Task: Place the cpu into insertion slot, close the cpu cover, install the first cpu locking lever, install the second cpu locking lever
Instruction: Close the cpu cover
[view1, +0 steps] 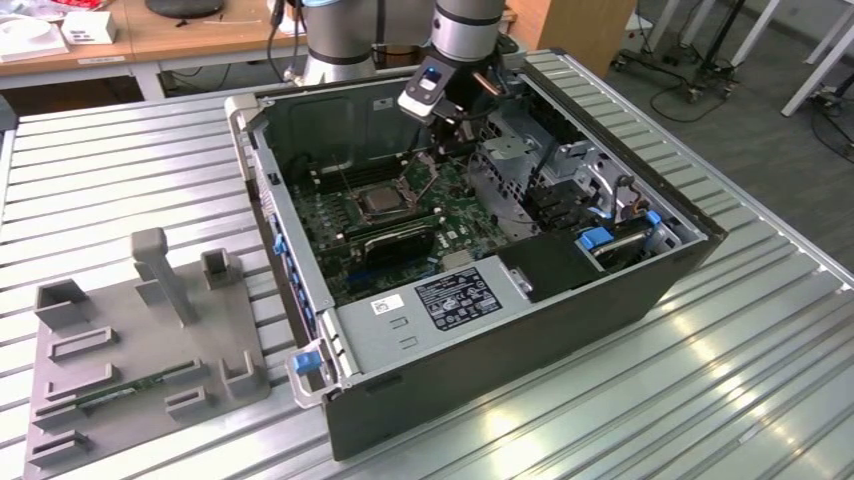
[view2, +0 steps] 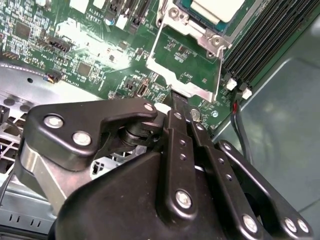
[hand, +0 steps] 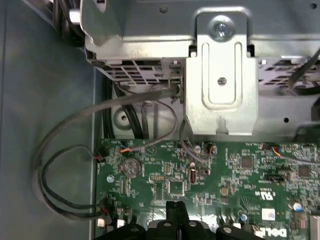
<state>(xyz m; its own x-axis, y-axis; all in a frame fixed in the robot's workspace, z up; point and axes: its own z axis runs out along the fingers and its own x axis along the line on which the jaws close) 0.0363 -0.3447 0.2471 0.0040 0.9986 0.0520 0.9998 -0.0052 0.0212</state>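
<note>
- At the middle of the desk (view1: 747, 400), a black case (view1: 534, 340) lies on its side with its open face up and its green board (view1: 454, 205) on show.
- A power supply (view1: 447, 300) with a white label fills one end of the case. The arm (view1: 467, 30) comes down into the opposite end.
- The cpu (view1: 383, 203) sits flat in the slot (view1: 363, 212) near the middle of the board, silver top up.
- The cover (view2: 182, 82) is not closed. It stands raised off the slot on its hinge side, and the second wrist view shows the green board through its window.
- The gripper (view2: 174, 102) hangs low over the board, just beside the slot on the side where the cover stands.
- Its black fingers (view2: 180, 145) are pressed together, and both wrist views show them meeting at the tips.
- The tips sit right at the cover's free edge. I cannot tell whether they touch it or pinch anything.
- Long black memory slots (view2: 255, 45) run just beside the slot, with one end toward the gripper.
- In the first wrist view, grey cables (hand: 65, 150) loop from the board's edge up toward a silver bracket (hand: 222, 75) on the case's metal frame.
- A grey fixture (view1: 134, 340) with upright posts lies on the desk, well apart from the case, toward the desk edge at the exterior view's left.
- A blue latch (view1: 306, 362) sits on the case corner nearest that fixture.
</note>
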